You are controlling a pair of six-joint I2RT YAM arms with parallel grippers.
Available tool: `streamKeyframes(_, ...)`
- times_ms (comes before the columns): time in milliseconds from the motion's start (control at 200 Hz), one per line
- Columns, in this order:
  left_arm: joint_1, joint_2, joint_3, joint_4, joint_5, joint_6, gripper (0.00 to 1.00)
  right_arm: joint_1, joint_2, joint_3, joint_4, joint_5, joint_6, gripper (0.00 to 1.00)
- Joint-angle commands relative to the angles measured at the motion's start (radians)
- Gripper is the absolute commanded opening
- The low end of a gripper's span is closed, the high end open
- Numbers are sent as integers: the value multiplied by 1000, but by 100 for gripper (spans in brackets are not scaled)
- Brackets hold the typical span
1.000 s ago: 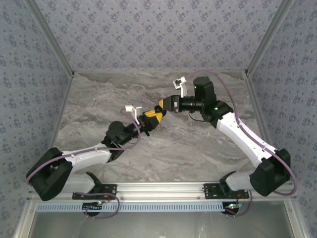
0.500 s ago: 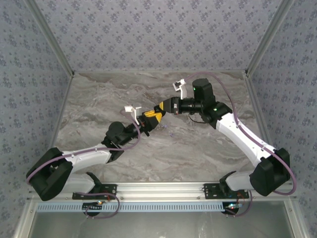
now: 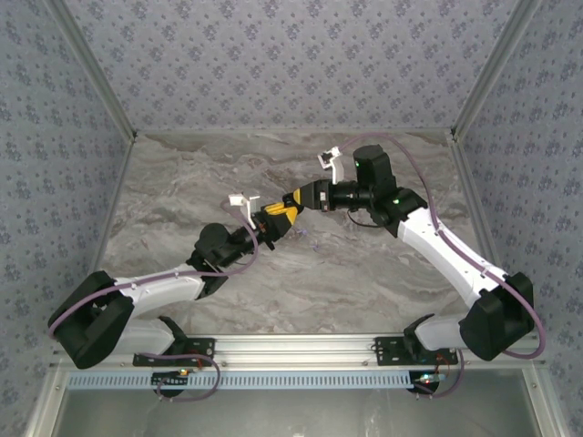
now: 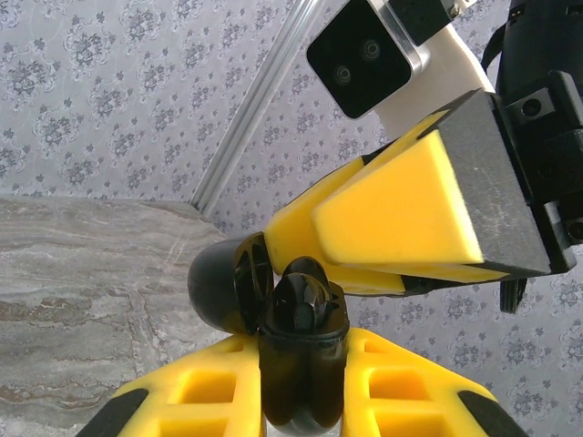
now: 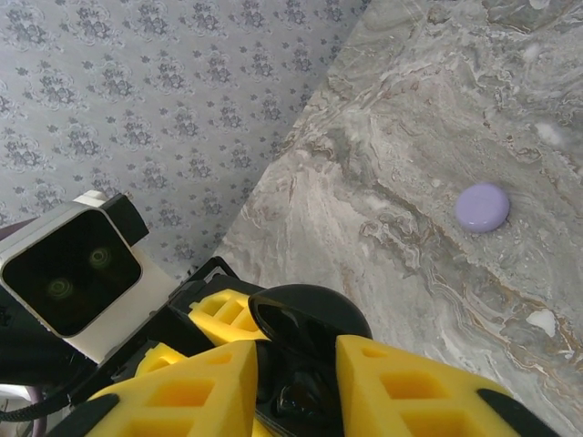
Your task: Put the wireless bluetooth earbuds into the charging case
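Left wrist | charging case [image 4: 303,373] — glossy black, rounded | hinged open

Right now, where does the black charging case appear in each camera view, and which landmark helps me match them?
Top external: charging case, picture centre, a small dark spot where the arms meet.
Left wrist: bottom centre, held in the left tool, lid open to the left.
Right wrist: bottom centre, its glossy lid just above the right tool.
Shared landmark: the marbled table, seen in all three.
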Motion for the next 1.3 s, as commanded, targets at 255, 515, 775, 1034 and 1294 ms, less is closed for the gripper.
streamKeyframes(255, -6, -42, 15, -7, 11, 19, 9, 3, -53, 23, -94, 83, -56, 44)
streamKeyframes(515, -6, -79, 48, -154, 52, 94, 9, -57, -95, 5, -145, 134, -72, 45)
streamKeyframes(775, -7, -100, 51, -171, 142, 143, 8, -145, -93, -52, -191, 78, -112, 33)
streamKeyframes(1034, -6, -84, 76, -128, 260, 138, 8, -193, -69, -107, -172, -51, -149, 26)
streamKeyframes(1294, -6, -59, 99, -85, 324, 119, 8, -187, -38, -122, -128, -147, -159, 22)
